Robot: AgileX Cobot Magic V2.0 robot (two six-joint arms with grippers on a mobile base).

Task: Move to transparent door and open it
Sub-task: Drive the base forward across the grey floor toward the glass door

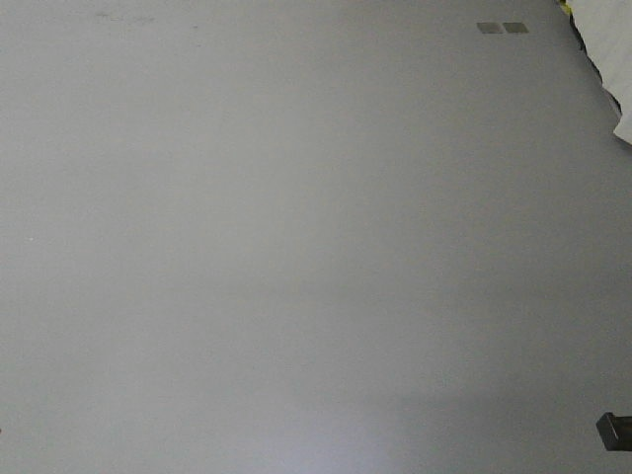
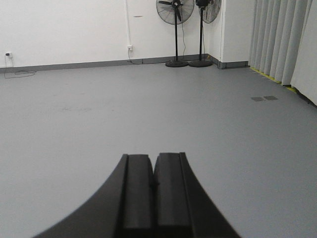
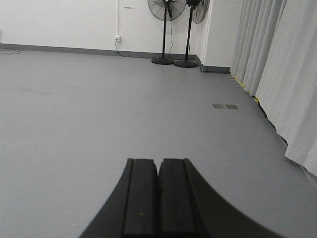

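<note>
A grey floor (image 1: pixel 296 247) fills the front view and in the wrist views runs to a white wall (image 2: pixel 64 29), with pale curtains (image 3: pixel 277 74) down the right side and two pedestal fans (image 2: pixel 174 10) in the far corner. The transparent door shows in none of the views, so its place relative to either gripper cannot be told. The left gripper (image 2: pixel 153 159) and right gripper (image 3: pixel 159 161) each point out over the floor, fingers pressed flat together with nothing between them, and two small dark plates (image 3: pixel 225 106) sit in the floor near the curtains.

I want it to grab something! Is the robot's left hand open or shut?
Shut. On the left hand, both black fingers press together, no gap, holding nothing.
</note>
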